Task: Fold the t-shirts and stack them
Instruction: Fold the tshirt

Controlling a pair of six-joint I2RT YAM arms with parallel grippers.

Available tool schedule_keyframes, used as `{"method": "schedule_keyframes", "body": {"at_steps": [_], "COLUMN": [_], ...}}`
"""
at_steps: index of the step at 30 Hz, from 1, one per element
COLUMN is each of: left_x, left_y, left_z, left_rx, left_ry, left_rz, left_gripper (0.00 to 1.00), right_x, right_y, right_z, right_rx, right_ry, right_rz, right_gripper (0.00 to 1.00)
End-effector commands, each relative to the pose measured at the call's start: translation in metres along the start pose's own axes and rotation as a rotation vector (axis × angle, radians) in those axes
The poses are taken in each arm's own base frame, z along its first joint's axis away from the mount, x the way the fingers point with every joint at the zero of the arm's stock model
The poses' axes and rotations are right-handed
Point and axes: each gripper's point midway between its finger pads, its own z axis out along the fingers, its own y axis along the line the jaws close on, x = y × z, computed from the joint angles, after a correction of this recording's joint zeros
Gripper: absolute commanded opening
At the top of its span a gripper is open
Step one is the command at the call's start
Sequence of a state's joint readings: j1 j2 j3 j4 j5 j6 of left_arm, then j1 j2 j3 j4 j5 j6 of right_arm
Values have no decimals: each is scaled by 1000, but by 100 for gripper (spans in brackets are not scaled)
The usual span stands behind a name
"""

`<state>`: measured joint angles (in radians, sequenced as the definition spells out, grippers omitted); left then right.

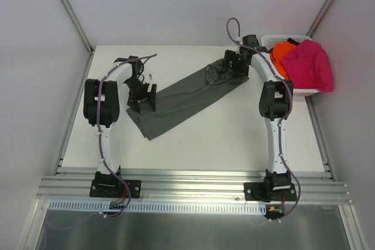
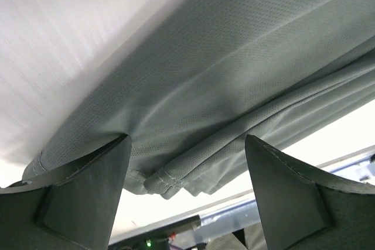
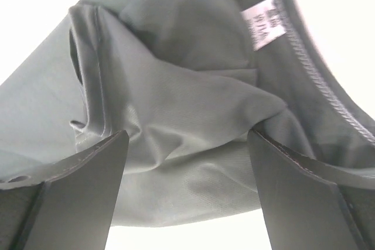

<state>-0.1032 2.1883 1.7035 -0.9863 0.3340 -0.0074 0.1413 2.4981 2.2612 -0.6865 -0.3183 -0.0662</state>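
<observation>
At the far left, the left gripper (image 1: 142, 99) is spread wide and holds nothing. It is poised at the lower end of the dark grey-green t-shirt (image 1: 181, 100), whose stitched hem (image 2: 170, 177) is shown in layers between the fingers in the wrist view. The shirt is laid as a long diagonal band across the worktop (image 1: 234, 139), apparently doubled lengthwise. At its upper end the right gripper (image 1: 227, 68) is likewise opened and empty, set over the bunched collar, where a white label (image 3: 265, 23) is exposed. Whether any finger is touching the cloth cannot be told for certain. Further right, an orange t-shirt (image 1: 282, 51) and a magenta-pink t-shirt (image 1: 309, 65) are heaped in the white basket (image 1: 275, 39). The cloth is judged thin, limp and light. It would likely sag or slide if only one layer were pinched, so all layers are best gathered at the hem corners and shoulder seams.
</observation>
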Motion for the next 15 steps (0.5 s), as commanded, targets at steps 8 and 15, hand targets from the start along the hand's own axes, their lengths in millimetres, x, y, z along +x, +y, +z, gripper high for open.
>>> {"method": "schedule_keyframes", "body": {"at_steps": [8, 15], "left_x": [63, 103], "left_y": [-32, -61], "left_z": [-10, -8], "left_rx": [53, 83], "left_ry": [104, 163], "left_rz": [44, 112], "left_gripper": [80, 80], "right_x": [-42, -43], "right_y": [26, 36], "right_z": [6, 16], "right_rx": [-114, -156], "right_ry": [-110, -110], "right_rz": [54, 70], "right_gripper": [88, 88]}}
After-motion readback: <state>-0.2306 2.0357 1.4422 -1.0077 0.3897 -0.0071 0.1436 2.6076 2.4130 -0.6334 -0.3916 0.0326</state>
